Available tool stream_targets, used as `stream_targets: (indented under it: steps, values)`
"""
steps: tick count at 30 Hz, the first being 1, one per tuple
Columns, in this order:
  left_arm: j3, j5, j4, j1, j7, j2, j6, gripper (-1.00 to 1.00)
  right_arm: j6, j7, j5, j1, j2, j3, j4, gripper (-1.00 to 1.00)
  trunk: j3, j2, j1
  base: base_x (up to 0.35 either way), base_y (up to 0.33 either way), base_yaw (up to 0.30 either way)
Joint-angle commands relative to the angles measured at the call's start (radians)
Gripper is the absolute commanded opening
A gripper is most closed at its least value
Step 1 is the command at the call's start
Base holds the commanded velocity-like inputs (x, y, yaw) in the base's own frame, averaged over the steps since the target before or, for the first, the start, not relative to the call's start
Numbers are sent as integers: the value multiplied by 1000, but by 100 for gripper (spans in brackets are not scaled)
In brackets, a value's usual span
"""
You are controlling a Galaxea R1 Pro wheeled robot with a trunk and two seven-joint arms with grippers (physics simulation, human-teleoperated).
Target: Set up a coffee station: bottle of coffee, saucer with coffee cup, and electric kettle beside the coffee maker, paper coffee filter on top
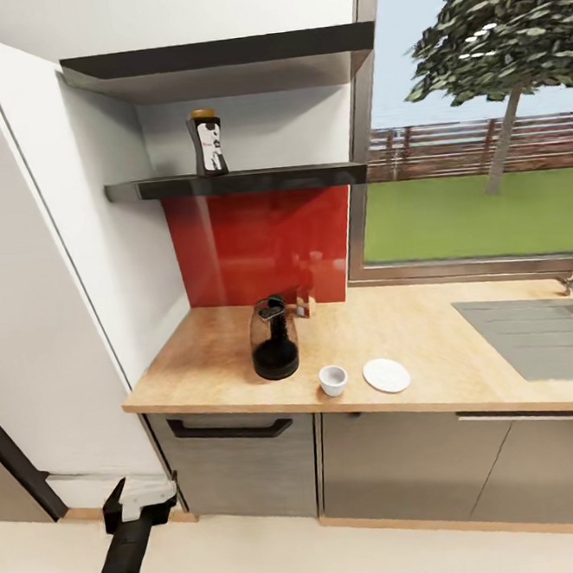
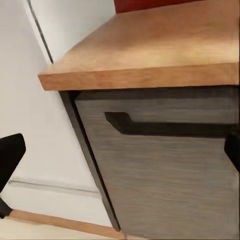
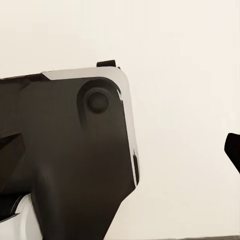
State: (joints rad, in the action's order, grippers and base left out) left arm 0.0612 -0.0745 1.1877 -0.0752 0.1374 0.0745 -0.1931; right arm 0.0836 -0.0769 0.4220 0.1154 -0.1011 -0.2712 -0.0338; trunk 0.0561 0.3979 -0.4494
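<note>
Since the bottle of coffee (image 1: 207, 143) stands upright on the kitchen shelf (image 1: 243, 182), well above the kitchen countertop (image 1: 395, 338), I'd pinch its narrow waist — rigid, probably slick glass, top-heavy under that yellow lid. Left gripper (image 1: 140, 499) hangs low by the dark cabinet front (image 1: 241, 464), fingers spread, empty. Right gripper — can't tell its state.

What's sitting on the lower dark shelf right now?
Just the bottle of coffee, standing upright near the left end of the kitchen shelf, against the white wall. The rest of the slab's top is seen nearly edge-on from the head view, so anything flat lying there would be hidden.
</note>
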Motion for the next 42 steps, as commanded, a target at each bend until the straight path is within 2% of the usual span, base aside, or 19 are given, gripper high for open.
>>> stream_targets:
  steps: [1, 8, 14, 18, 23, 25, 26, 29, 30, 35, 36, 37, 39, 40, 42]
  values:
    - [-1, -7, 13, -6, 6, -1, -2, 100, 4, -4, 11, 1, 0, -7, 2, 100, 2, 2, -1, 0, 0, -259]
    - [-1, -8, 138, -80, 8, -28, 5, 100, 5, -4, 12, 1, 6, -7, 0, 100, 2, 2, -1, 0, 0, -83]
    - [-1, -8, 174, -198, 6, -35, 12, 100, 5, -4, 11, 1, 9, -8, -24, 100, 2, 2, -1, 0, 0, -6]
    - [-1, -7, 214, -258, 7, -38, 14, 100, 5, -4, 11, 1, 9, -8, -28, 100, 2, 2, -1, 0, 0, 0]
    - [-3, 5, 253, -358, 6, -63, 34, 100, 5, -4, 12, 1, 10, -9, -29, 100, 2, 2, -1, 0, 0, 0]
    - [-4, 5, 257, -429, 2, -86, 93, 100, 6, -4, 11, 1, 10, -9, -29, 100, 2, 2, -1, 0, 0, 0]
    - [-4, 5, 256, -449, 1, -91, 114, 100, 6, -4, 12, 1, 10, -9, -29, 100, 2, 2, -1, 0, 0, 0]
    - [-16, 4, 253, -584, -3, -108, 255, 100, 6, -4, 12, 1, 10, -9, -29, 100, 2, 2, -1, 0, 0, 0]
    - [-21, 3, 253, -608, -4, -109, 276, 100, 6, -4, 12, 1, 11, -9, -29, 100, 2, 2, -1, 0, 0, 0]
    - [-90, 4, 236, -823, 2, -114, 445, 100, 7, -4, 11, 1, 11, -9, -29, 100, 2, 2, -1, 0, 0, 0]
    - [-100, 4, 217, -873, 1, -114, 485, 100, 7, -4, 11, 1, 11, -10, -29, 100, 2, 2, -1, 0, 0, 0]
    - [-103, 5, 205, -899, 0, -115, 504, 100, 7, -4, 11, 1, 11, -10, -29, 100, 2, 2, -1, 0, 0, 0]
    - [-111, 7, 136, -1005, -1, -115, 562, 100, 7, -4, 11, 1, 11, -11, -29, 100, 2, 2, -1, 0, 0, 0]
    - [-112, 8, 115, -1032, -2, -116, 572, 100, 7, -4, 11, 1, 11, -11, -29, 100, 2, 2, -1, 0, 0, 0]
    - [-115, 10, 33, -1133, -1, -117, 595, 100, 7, -4, 11, 1, 11, -11, -29, 100, 2, 2, -1, 0, 0, 0]
